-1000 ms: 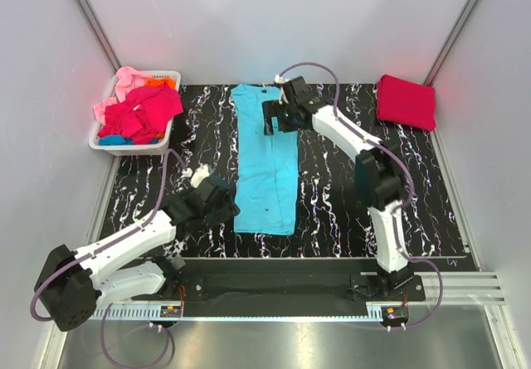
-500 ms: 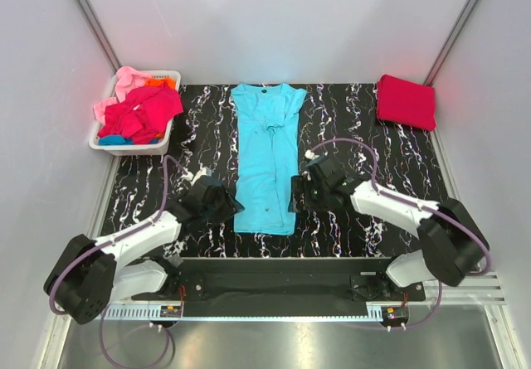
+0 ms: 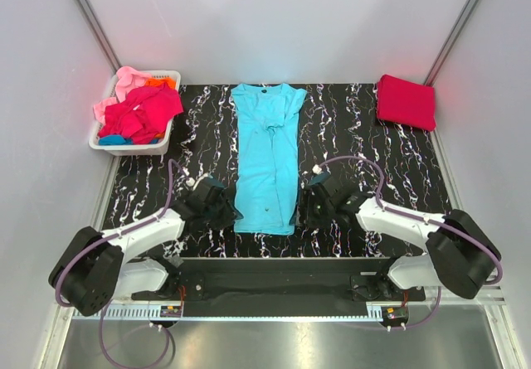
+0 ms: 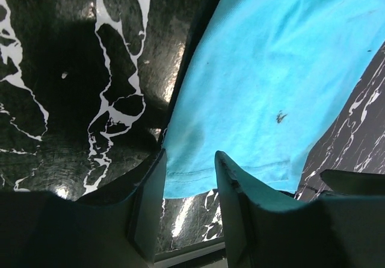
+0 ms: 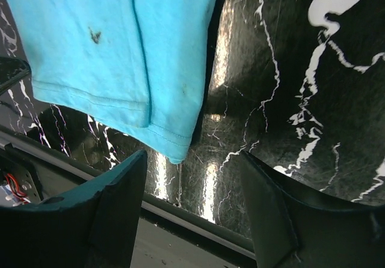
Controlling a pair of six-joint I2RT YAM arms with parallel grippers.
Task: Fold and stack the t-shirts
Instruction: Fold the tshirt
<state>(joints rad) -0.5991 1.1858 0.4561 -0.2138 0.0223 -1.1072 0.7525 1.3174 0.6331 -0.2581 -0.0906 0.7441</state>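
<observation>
Left gripper [image 4: 189, 159]: You had its jaws partly apart, straddling the near left corner of the turquoise t-shirt [image 3: 267, 157]. Hem cloth showed in the gap, but neither finger pressed on it, so it held nothing.
Right gripper [image 5: 192, 155]: You had its jaws set wider, low over the surface [image 3: 365, 137]. The near right hem corner lay in the gap, unclamped.
Turquoise t-shirt: It lay flat down the middle of the surface, collar toward the far edge and hem toward the near edge. Its sides were turned in, making a long narrow strip.
Reason for gripper placement: With one gripper at each hem corner, you could, by judgement, lift the hem level and carry it toward the collar without skewing the strip.
Red t-shirt [image 3: 406, 101]: It sat folded square at the far right corner, well apart from the working area. It probably served as the base of the stack.
Basket [image 3: 124, 146]: It stood at the far left corner and held the unfolded t-shirts [image 3: 137, 108] in a heap of pink, magenta-red, orange and blue.
Step in hand: By judgement, you were taking hold of the hem for the lengthwise fold.
Risk: The right corner showed stacked layers. A shallow pinch there could take only the top layer and open the fold.
</observation>
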